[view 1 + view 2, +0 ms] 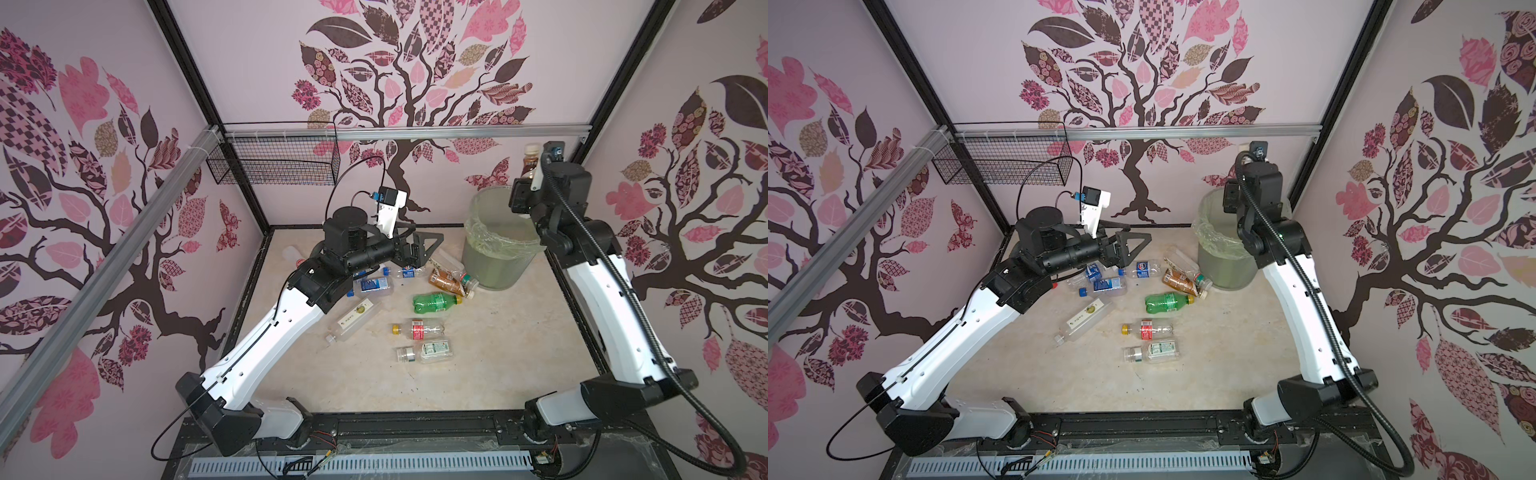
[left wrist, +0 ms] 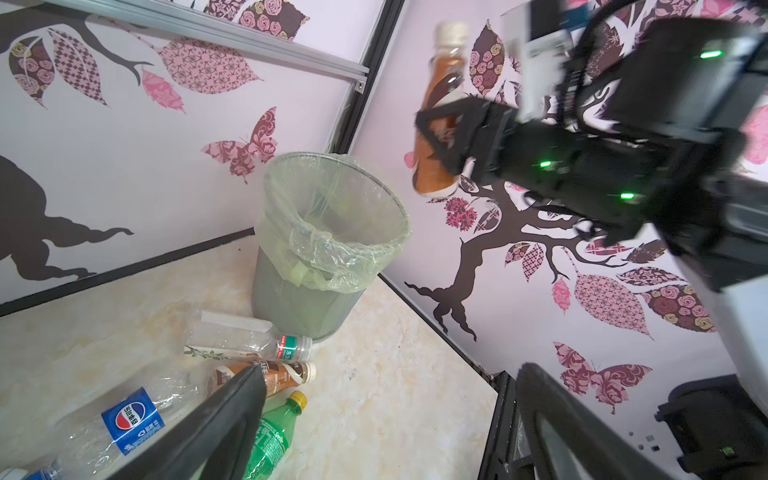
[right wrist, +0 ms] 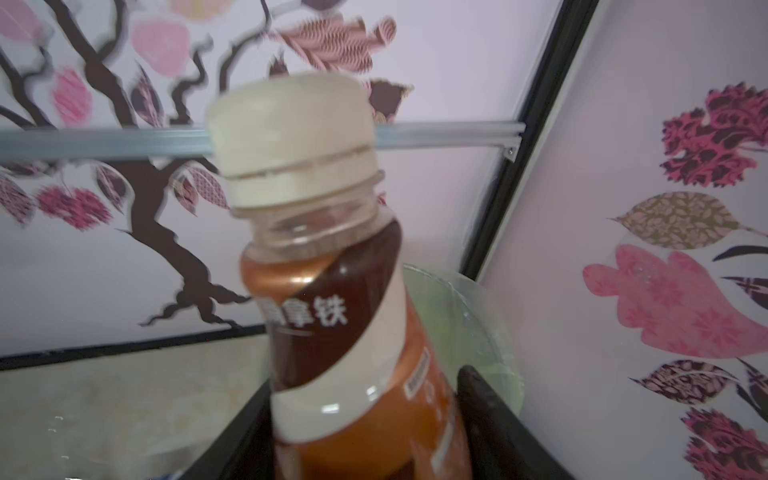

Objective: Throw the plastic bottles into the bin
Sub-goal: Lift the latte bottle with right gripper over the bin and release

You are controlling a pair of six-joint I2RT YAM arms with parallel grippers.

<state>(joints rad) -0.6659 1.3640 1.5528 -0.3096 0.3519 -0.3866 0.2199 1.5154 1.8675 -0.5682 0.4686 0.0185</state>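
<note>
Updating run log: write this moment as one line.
left gripper open above loose bottles | right gripper raised by bin, brown bottle between jaws, grip unclear

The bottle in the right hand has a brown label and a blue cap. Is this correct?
Not quite: the cap is cream-white, not blue, as the right wrist view shows. The bottle in the right hand does have a brown label.

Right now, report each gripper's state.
Left gripper: open, empty.
Right gripper: brown bottle between its jaws; whether it grips cannot be told.
</note>
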